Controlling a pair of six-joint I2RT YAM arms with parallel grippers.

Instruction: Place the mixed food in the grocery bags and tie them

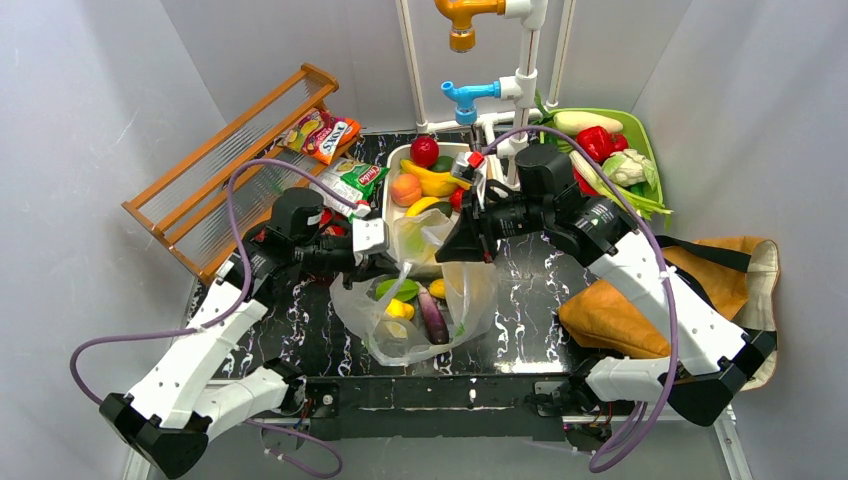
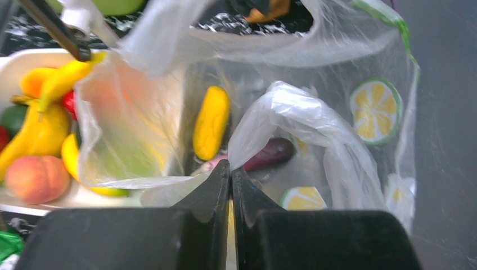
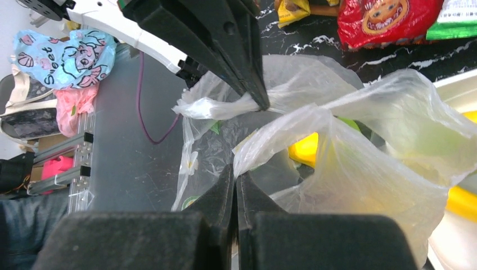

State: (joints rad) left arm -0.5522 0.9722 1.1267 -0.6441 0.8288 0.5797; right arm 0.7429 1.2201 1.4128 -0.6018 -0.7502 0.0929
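Bag, one; left gripper, right gripper tight on it

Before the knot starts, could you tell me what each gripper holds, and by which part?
Both hold the clear plastic bag: the left gripper and the right gripper each pinch gathered film at its mouth.

Bright, even overhead light, soft faint shadows on the black marbled tabletop, white glare on the clear thin plastic bag printed with lemon slices, left wrist view blurred
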